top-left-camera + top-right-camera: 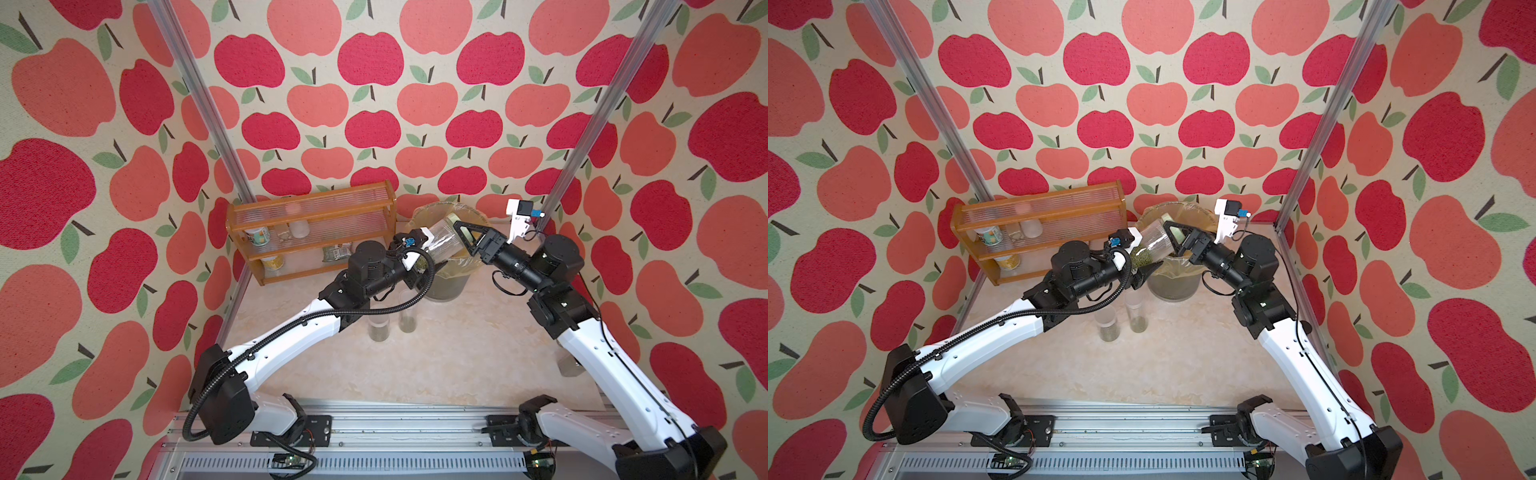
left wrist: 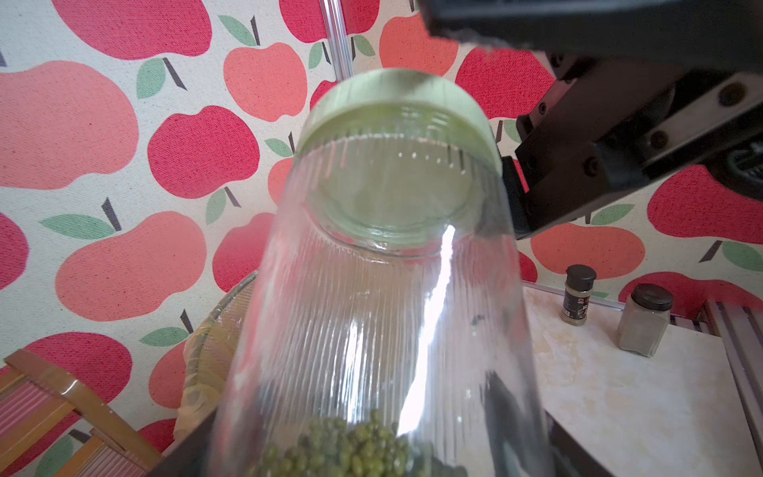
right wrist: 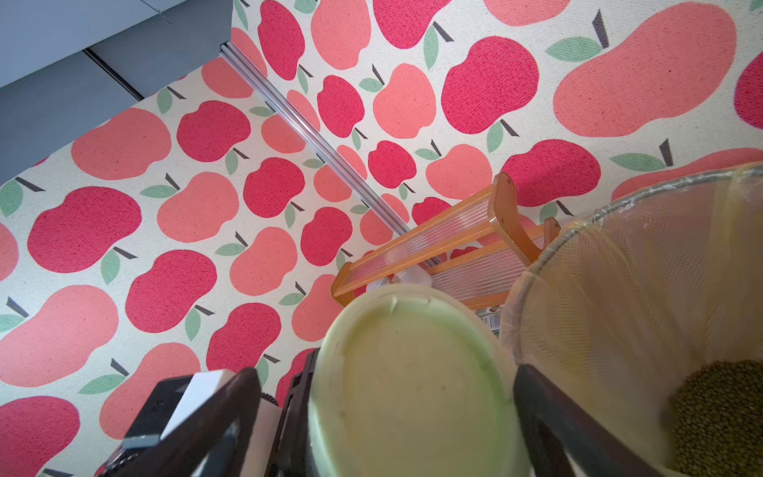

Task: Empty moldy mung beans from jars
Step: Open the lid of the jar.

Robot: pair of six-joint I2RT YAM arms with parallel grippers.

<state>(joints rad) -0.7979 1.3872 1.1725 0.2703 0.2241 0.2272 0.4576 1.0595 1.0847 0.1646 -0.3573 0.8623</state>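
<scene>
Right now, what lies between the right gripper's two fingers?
The pale green lid of the jar, still on it; the right wrist view shows it.

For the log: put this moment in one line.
left pincer: holds ribbed clear jar tilted toward yellow-lined grey bin | right pincer: open astride pale green round lid | lid: on | olive-green mung beans: in jar

the walls (image 1: 374, 62) are a cream weave printed with crimson and salmon-pink apples, sage-green leaves and dark stems. the ribbed jar (image 2: 371, 330) is clear glass with fine lengthwise lines. its lid (image 2: 396, 95) is pale pistachio green, and the mung beans (image 2: 355, 450) inside are olive green. the bin liner (image 3: 640, 289) is translucent yellow, over a grey bin (image 1: 446, 286). the rack (image 1: 311, 195), centre left in a top view, is honey-orange wood with clear ribbed panels. the tabletop (image 1: 436, 365) is marbled cream. the left arm (image 1: 299, 336) and right arm (image 1: 602, 361) are white with black joints.
</scene>
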